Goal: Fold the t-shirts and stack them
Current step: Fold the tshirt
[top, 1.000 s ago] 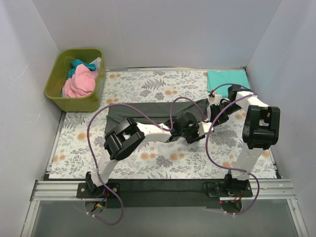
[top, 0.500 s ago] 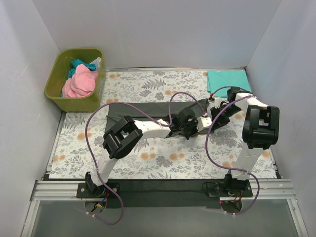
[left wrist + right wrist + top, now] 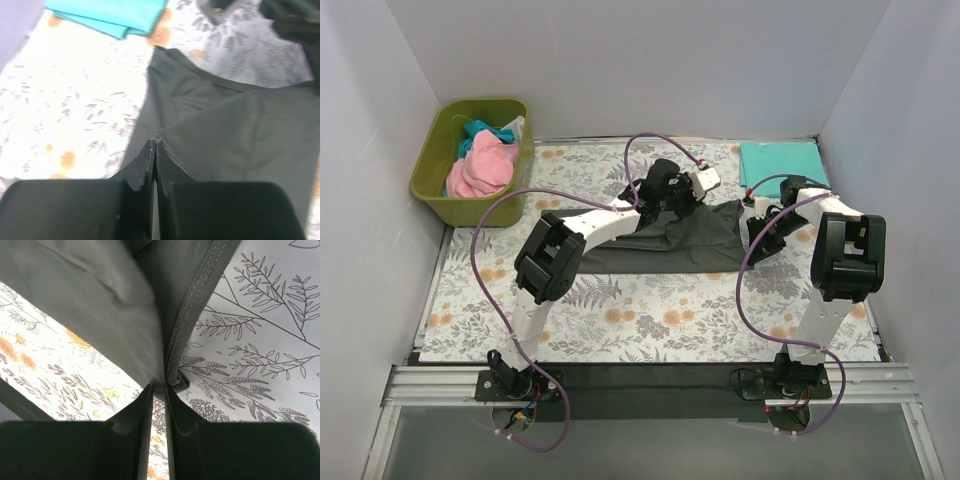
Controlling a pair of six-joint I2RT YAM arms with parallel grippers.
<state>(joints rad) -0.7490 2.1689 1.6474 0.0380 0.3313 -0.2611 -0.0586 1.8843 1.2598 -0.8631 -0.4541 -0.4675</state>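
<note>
The dark charcoal t-shirt (image 3: 670, 242) lies across the middle of the floral cloth, and its right part is lifted. My left gripper (image 3: 705, 192) hangs over the shirt's back edge, shut on a pinch of the dark fabric (image 3: 210, 125) at the fingertips (image 3: 155, 142). Just right of it, my right gripper (image 3: 758, 213) is shut on the shirt's stitched hem (image 3: 195, 300), which is bunched at its fingertips (image 3: 159, 387). A folded teal t-shirt (image 3: 780, 158) (image 3: 110, 12) lies flat at the back right corner. Pink (image 3: 480, 168) and teal (image 3: 478, 130) shirts sit crumpled in the bin.
The olive-green plastic bin (image 3: 432, 185) stands at the back left against the wall. White walls close in the table on three sides. The floral table cloth (image 3: 650, 320) covers the table. Purple cables loop above both arms.
My left gripper shut on the dark shirt and carried it from the near right toward the back and left, drawing the cloth out wider. The right gripper stayed put, still gripping.
</note>
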